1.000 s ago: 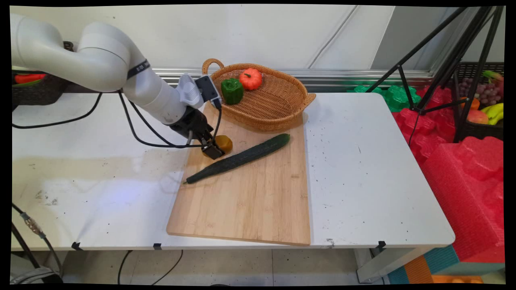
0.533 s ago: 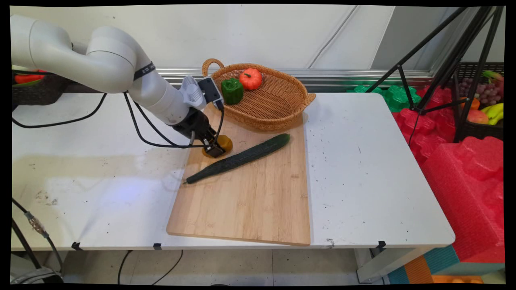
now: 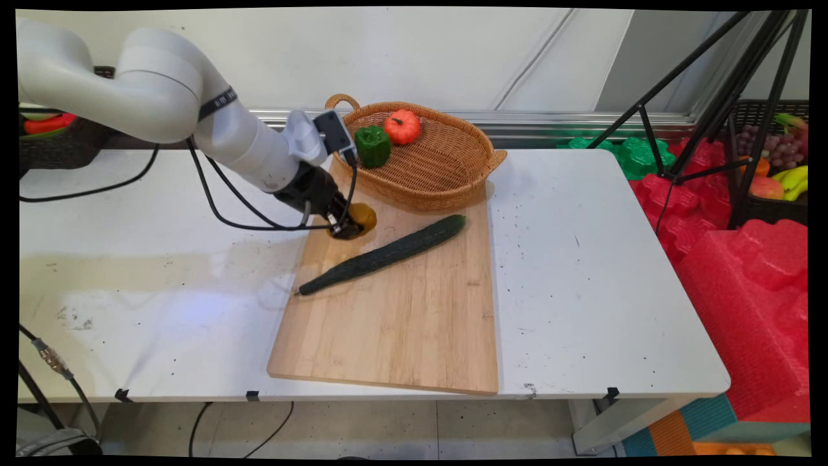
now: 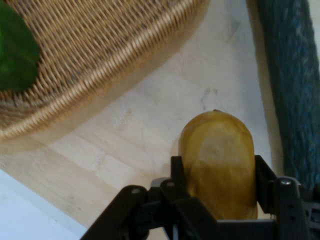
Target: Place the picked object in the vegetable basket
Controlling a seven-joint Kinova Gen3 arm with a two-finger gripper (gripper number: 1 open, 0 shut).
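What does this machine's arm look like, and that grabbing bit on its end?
The arm is smooth, glossy white, built of thick rounded tube sections, with a dark band bearing small lettering. Loose black cables hang beneath it. A small grey-and-black box sits near the wrist. The pincer is black, with jointed metal links and two flat fingers.

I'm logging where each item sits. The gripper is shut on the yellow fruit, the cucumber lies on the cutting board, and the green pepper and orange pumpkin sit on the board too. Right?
Not quite. In the main view the green pepper and orange pumpkin sit in the wicker basket, not on the cutting board. The rest holds: the gripper is shut on the yellow fruit, and the cucumber lies on the board.
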